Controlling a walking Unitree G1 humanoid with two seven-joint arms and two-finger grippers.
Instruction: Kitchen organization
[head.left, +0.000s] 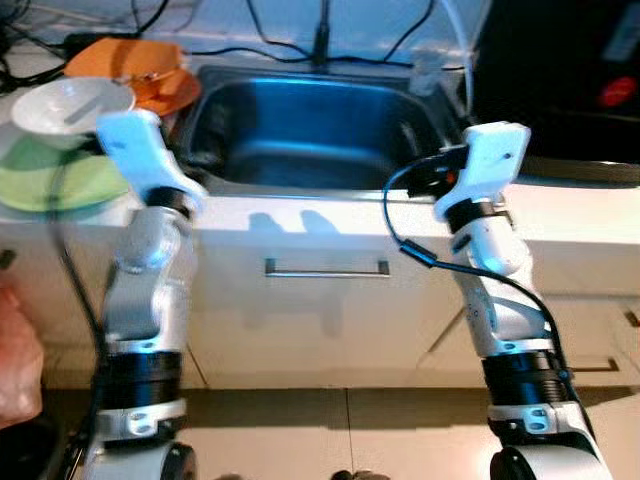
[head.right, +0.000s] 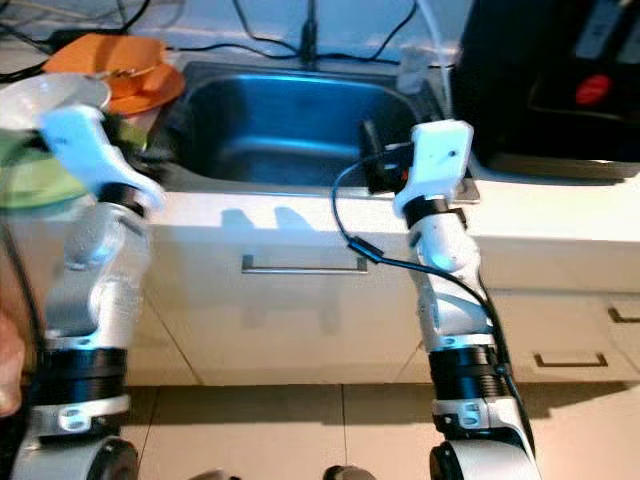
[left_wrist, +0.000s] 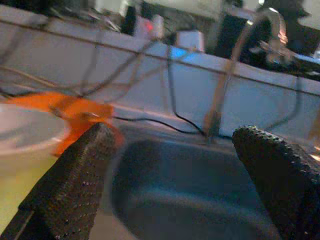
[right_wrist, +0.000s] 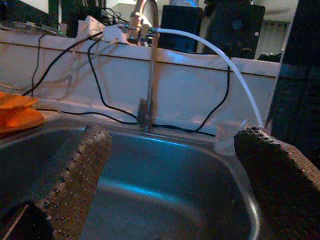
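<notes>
On the counter to the left of the stainless sink (head.left: 320, 130), a white bowl (head.left: 70, 105) is sitting on a green plate (head.left: 45, 180), and orange dishes (head.left: 140, 70) are lying just behind them, beside the sink's left rim. The left gripper (left_wrist: 175, 185) is hovering at the sink's front left corner, near the bowl, with its two black fingers (left_wrist: 75, 185) spread wide and holding nothing. The right gripper (right_wrist: 165, 185) is hanging over the sink's front right edge, its fingers likewise parted wide and gripping nothing. A faucet (right_wrist: 146, 60) is rising behind the basin, with black cables (right_wrist: 100, 95) trailing along the wall. A black appliance (head.left: 560, 80) is standing right of the sink, and a drawer handle (head.left: 327, 268) is showing below the counter.
</notes>
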